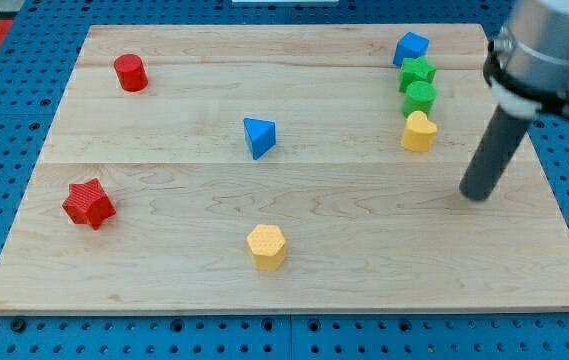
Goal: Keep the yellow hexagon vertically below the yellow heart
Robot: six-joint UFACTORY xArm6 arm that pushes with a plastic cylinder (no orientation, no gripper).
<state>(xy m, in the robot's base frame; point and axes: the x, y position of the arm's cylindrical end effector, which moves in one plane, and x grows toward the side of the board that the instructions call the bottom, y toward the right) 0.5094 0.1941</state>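
The yellow hexagon (266, 246) lies near the bottom middle of the wooden board (164, 280). The yellow heart (418, 131) sits at the upper right, the lowest of a column of blocks. My tip (476, 194) rests on the board to the right of and below the yellow heart, far to the right of the yellow hexagon and touching no block.
Above the yellow heart stand a green round block (420, 97), a green star (417, 71) and a blue pentagon-like block (411, 47). A blue triangle (259, 136) is at the centre. A red cylinder (130, 72) is upper left, a red star (88, 203) at left.
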